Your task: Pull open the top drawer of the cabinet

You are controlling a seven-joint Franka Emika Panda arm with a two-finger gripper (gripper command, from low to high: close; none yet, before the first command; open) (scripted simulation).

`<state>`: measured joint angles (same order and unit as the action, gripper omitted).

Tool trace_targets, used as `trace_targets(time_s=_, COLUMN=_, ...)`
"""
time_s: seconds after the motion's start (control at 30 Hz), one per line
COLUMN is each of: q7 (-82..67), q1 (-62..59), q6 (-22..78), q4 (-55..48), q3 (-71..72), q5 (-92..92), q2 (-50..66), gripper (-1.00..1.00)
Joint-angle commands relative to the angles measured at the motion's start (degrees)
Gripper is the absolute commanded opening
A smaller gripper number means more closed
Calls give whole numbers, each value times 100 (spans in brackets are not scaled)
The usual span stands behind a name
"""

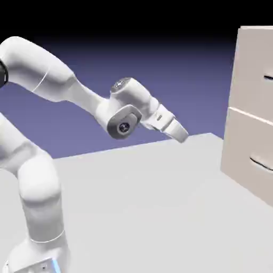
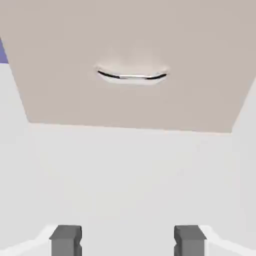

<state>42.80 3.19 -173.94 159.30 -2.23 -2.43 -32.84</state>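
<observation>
Left of the cabinet [image 1: 240,144], pale tabletop is seen against blue-violet; its top drawer [image 1: 253,77] is plain beige, dark-handled. The gripper [image 2: 128,241] is spread.

No words, labels, brand names, numbers or signs can be read in either view. The exterior view shows small marks too small to make out on the round caps of the robot arm [image 1: 139,96], near the middle of the frame, and on its base [image 1: 40,258], at the lower left of the frame.
</observation>
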Motion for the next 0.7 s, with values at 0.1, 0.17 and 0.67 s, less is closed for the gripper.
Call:
trace_targets(time_s=0.1, q7=115, q1=831, q6=22, q4=-563, q3=-740, q5=-806, q2=-60, gripper=0)
trace_targets(time_s=0.17, q7=173, q1=1246, q6=33, q4=-845, q3=-1110, q5=-1209, q2=-90, gripper=0)
trace_targets(time_s=0.67, q7=605, q1=4361, q6=114, q4=-2956, q3=-3884, q5=-4231, q2=-315, gripper=0)
